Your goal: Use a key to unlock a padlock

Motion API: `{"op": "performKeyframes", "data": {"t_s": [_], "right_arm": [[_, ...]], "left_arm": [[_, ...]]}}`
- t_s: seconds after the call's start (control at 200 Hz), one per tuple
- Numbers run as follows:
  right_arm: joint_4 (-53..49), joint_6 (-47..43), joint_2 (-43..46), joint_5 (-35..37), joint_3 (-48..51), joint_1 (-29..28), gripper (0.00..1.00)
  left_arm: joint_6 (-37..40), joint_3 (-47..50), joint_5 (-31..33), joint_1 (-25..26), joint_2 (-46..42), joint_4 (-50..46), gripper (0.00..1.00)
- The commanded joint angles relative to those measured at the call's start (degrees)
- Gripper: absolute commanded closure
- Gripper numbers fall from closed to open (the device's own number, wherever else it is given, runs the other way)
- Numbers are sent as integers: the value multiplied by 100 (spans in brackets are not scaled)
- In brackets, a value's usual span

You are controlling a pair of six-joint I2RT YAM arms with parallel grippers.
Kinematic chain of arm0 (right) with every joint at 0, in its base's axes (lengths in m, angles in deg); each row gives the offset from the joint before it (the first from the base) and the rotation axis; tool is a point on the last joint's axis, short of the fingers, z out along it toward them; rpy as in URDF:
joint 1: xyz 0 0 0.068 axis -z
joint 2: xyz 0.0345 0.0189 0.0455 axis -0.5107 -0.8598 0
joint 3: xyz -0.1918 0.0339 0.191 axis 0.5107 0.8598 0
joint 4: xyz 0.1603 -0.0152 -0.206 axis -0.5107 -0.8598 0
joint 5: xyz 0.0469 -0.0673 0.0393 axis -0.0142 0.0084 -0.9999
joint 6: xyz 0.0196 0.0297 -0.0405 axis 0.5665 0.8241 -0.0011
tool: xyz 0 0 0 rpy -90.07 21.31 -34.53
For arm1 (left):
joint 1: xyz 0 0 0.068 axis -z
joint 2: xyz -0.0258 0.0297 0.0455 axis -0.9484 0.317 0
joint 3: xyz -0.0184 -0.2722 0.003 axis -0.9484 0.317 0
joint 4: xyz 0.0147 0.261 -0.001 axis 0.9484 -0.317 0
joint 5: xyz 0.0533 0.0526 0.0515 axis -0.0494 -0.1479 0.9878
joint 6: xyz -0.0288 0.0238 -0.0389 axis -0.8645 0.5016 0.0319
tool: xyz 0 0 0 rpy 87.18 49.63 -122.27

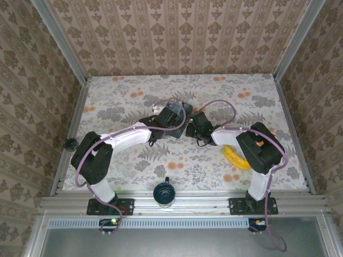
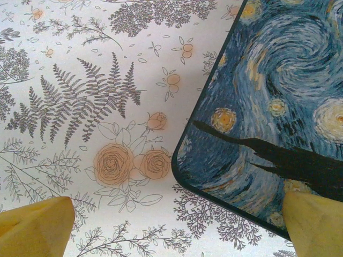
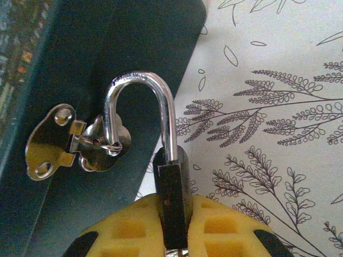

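Note:
The black padlock [image 3: 172,184] is clamped edge-on between my right gripper's [image 3: 174,214] yellow fingers [image 3: 128,227]. Its silver shackle [image 3: 140,80] arches up and hooks through the ring of the metal hasp [image 3: 80,142] on the dark side of the starry-night box [image 3: 107,43]. One shackle leg enters the body; the other ends at the ring, apart from the body. A bit of metal glints under the body; no key is recognisable. My left gripper [image 2: 174,235] stands open, its fingertips [image 2: 32,225] straddling the box's corner [image 2: 257,123]. From above, both grippers [image 1: 165,120] [image 1: 195,127] flank the box [image 1: 179,110].
A banana [image 1: 236,157] lies by the right arm's elbow. A dark blue mug [image 1: 163,193] stands at the near edge between the bases. A small black object [image 1: 69,143] sits on the left rail. Patterned walls close in the floral table [image 1: 134,91].

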Motion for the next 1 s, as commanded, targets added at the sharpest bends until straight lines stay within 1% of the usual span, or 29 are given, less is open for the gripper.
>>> {"op": "performKeyframes", "data": {"t_s": [0.0,0.13,0.25,0.425,0.5,0.6,0.75,0.995], "right_arm": [[-231,107,-31,786,-59,65,100],[246,503,-97,894,-1,63,100],[707,796,-146,870,79,63,100],[872,955,-187,801,37,50,100],[888,964,-188,798,33,55,100],[897,977,-201,833,47,48,100],[982,1055,-240,936,84,55,100],[1421,1261,-419,1181,83,50,100]], "left_arm": [[37,118,19,-84,0,-617,0],[30,86,-13,-83,-50,-647,0],[55,-13,40,-55,-276,-621,0],[101,-224,31,-43,-555,-23,0],[136,-368,62,-48,-417,164,0],[226,-642,21,-47,-15,214,0],[287,-1044,-101,-38,603,-94,0],[513,-939,-240,-60,716,-188,0]]}}
